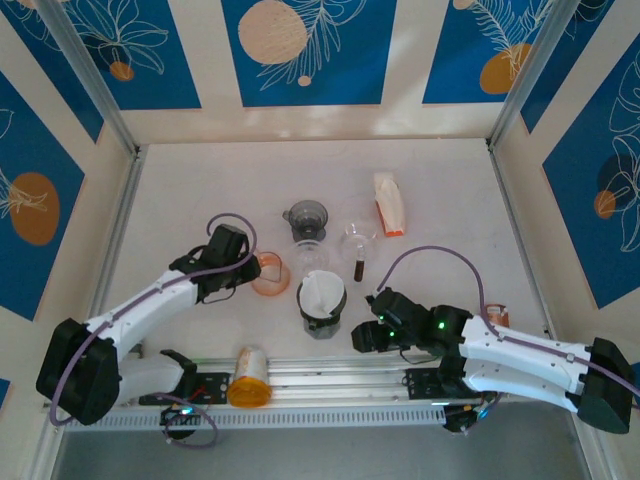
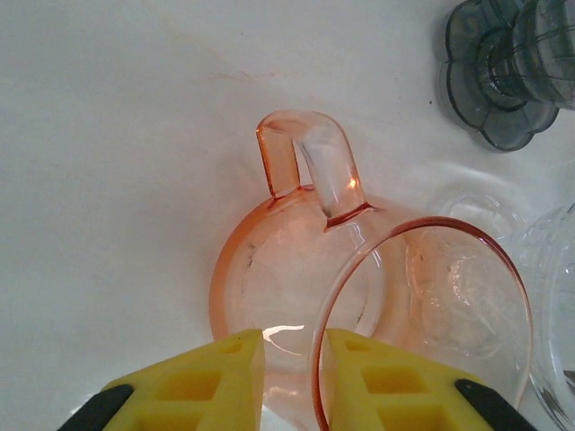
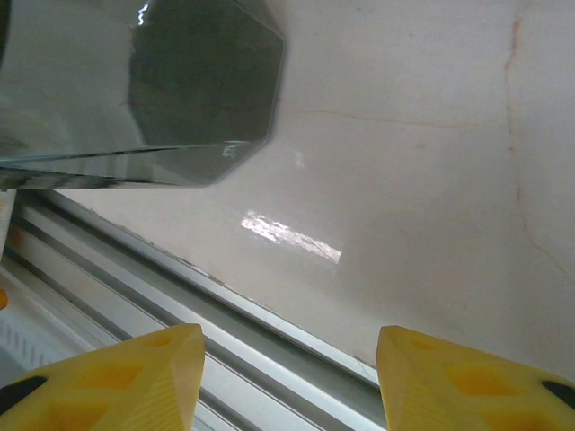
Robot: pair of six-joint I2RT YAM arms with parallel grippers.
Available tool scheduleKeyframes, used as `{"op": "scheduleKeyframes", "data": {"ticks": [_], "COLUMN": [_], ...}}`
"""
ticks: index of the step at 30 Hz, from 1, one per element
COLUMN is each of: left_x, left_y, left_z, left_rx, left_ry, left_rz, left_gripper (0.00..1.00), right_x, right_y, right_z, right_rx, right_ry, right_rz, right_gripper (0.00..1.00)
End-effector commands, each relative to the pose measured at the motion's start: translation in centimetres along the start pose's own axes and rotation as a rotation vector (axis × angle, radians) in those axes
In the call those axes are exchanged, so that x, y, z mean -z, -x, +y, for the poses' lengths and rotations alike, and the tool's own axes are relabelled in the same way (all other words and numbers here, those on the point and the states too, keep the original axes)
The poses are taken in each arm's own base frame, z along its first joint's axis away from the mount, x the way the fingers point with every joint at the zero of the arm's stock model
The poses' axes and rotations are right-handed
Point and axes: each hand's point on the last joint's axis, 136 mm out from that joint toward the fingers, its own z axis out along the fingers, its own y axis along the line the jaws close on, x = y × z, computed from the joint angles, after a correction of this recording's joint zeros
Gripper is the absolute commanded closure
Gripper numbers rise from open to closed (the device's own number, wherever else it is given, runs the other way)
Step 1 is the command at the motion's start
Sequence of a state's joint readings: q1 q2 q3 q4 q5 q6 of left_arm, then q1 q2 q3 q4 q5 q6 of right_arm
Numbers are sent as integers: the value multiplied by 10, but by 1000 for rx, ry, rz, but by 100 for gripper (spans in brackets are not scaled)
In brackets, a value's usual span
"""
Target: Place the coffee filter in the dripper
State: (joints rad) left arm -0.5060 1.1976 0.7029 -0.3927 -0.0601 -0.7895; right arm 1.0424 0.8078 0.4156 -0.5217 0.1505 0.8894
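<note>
Left fingers (image 2: 202,382) are closing on the orange cup (image 2: 296,278) rim, right fingers (image 3: 135,382) are spread, and the paper filter (image 1: 320,292) already sits in the dark dripper (image 1: 322,320) between them, so I judge placing done.

On my overhead feed I see a white-and-orange packet (image 1: 389,203) standing toward the back of the table (image 1: 200,190). A clear scoop with a dark handle (image 1: 358,240) lies just left of it, with a grey plastic piece (image 1: 306,215) further left. A bottle with an orange cap (image 1: 249,376) lies on the front rail (image 1: 330,372).
</note>
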Motion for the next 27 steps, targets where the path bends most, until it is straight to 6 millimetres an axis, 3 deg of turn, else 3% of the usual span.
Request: {"op": "scheduleKeyframes", "data": {"ticks": [1,6,18,27], "left_x": [0,-5,3,29], "left_y": [-4,-7,-19,-25], "left_z": [5,7,12,25], "left_rx": [-13,-14,-7,18], "left_ry": [32,52,47,57], "left_rz": [52,76,126,132], "left_gripper": [74,73,100,100], "right_x": [-3,-9,-22,-36], "right_y": [0,2,12,18], "right_z": [10,11,17,26], "right_rx": [31,32,42,62], "right_ry": [72,87,138,182], "right_rz": [13,19,20,45], "right_gripper": [45,45,45,45]}}
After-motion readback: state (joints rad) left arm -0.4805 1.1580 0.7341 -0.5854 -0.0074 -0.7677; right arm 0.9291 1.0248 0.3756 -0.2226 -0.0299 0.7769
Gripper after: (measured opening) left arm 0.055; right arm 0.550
